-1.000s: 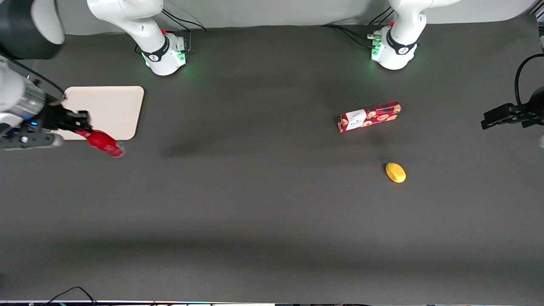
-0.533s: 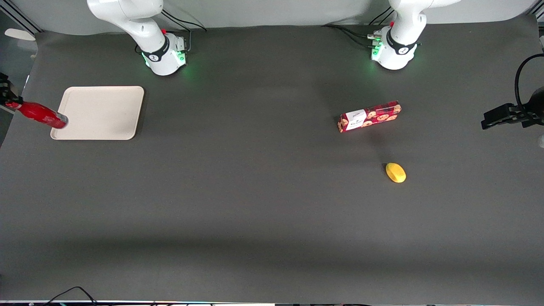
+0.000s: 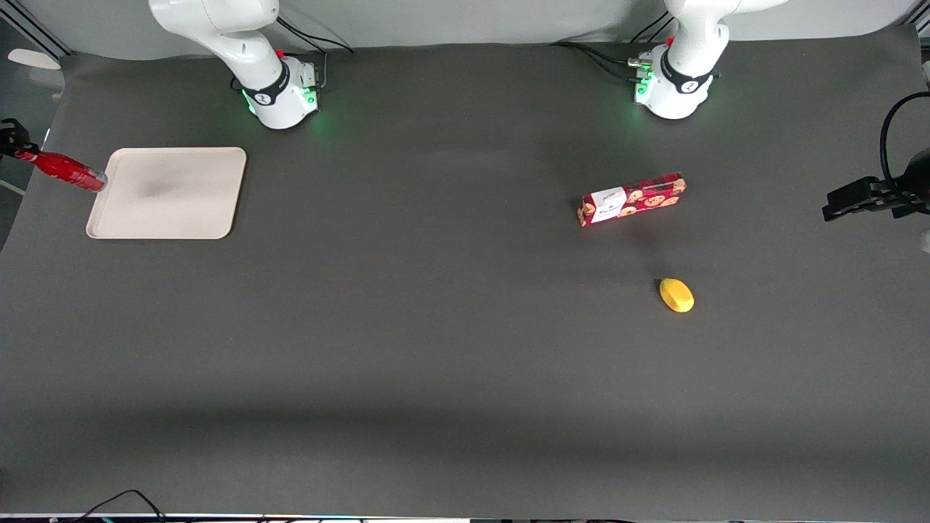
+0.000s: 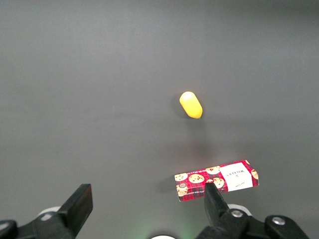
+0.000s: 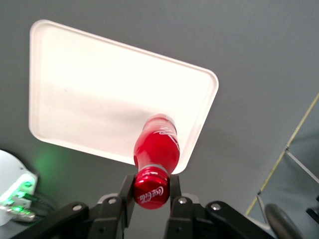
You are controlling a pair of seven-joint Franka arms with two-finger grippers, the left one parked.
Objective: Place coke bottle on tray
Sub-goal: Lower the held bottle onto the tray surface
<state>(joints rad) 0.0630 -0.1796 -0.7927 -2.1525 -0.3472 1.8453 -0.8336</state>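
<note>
Since half a second ago we see the coke bottle (image 3: 67, 171) shift toward the tray (image 3: 174, 211); gripper (image 5: 150, 195), clamped on its cap, hangs above the tray rim. We judge lowering comes next.

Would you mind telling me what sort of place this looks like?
Probably a robotics lab: a dark mat-covered table, cabled arm bases, and staged props. The gripper, at the working arm's end, holds the bottle above the tray.

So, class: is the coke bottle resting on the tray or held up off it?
Held off it: the gripper clamps the coke bottle at its cap, above the tray.
</note>
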